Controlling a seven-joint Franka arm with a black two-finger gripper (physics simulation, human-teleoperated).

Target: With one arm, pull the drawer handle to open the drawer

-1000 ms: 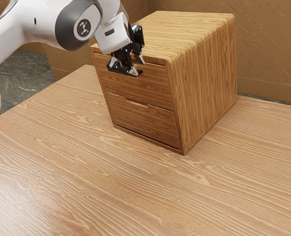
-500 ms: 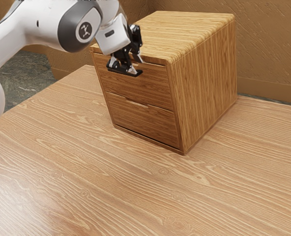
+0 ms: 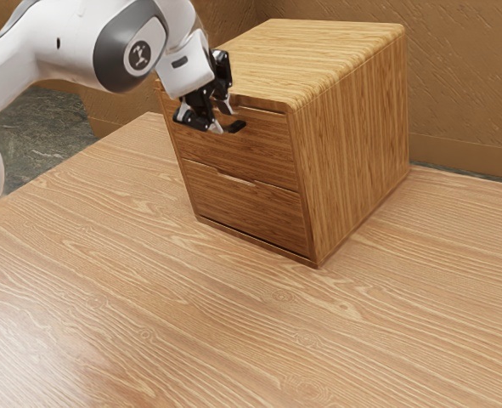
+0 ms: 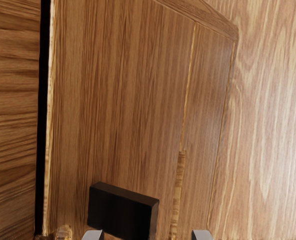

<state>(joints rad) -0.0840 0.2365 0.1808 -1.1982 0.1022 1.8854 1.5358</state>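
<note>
A wooden cabinet [image 3: 352,127] with two drawers stands on the table. My gripper [image 3: 210,119] is at the top drawer [image 3: 255,151], open near its small black handle [image 3: 230,127]. In the wrist view the black handle [image 4: 122,215] sits between my two grey fingertips [image 4: 93,234], against the top drawer's front [image 4: 117,100]. A dark gap [image 4: 43,100] runs between that front and the cabinet's top edge, but the top drawer is closed. The lower drawer [image 3: 246,208] is flush with the cabinet, with a thin wooden handle strip [image 3: 235,179].
The wooden tabletop [image 3: 234,323] stretches wide in front of the cabinet. A brown wall [image 3: 463,76] rises behind and to the exterior view's right. A grey floor patch [image 3: 38,127] lies beyond the table's edge at the exterior view's left.
My hand has drawn back a little toward the exterior view's left, and the top drawer front has not moved.
</note>
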